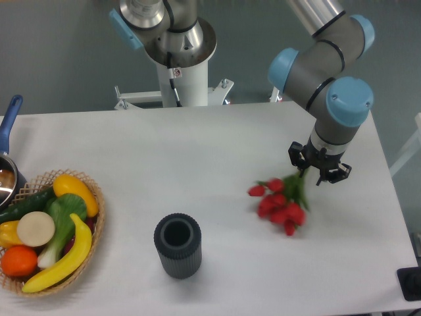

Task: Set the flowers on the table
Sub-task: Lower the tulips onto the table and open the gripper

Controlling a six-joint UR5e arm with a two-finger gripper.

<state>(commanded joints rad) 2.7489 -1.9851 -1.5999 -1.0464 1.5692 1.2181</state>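
Flowers lie on the table towards its right side, red buds fanned out to the lower left and green stems running up and to the right, into the pincer. The pincer sits right at the stem ends, pointing down from the arm's wrist. You cannot tell from this view whether its fingers are gripping the stems or have let go; the dark fingers and the green stems overlap and the gap is too small to read.

By the look of it the task is nearly done: the bunch appears to rest on the tabletop, not hang above it. What is probably left is for you to confirm the release and lift the arm away without dragging the stems.

As for room, the bunch lies well inside the table's right edge and well back from the front edge, so it should not slide off. The dark ribbed cup stands well apart to the left and nearer the front. The wicker basket of fruit and vegetables sits at the far left, with a pot partly cut off behind it. Bare tabletop surrounds the flowers on all sides, and straight up looks the safest way out for the arm.
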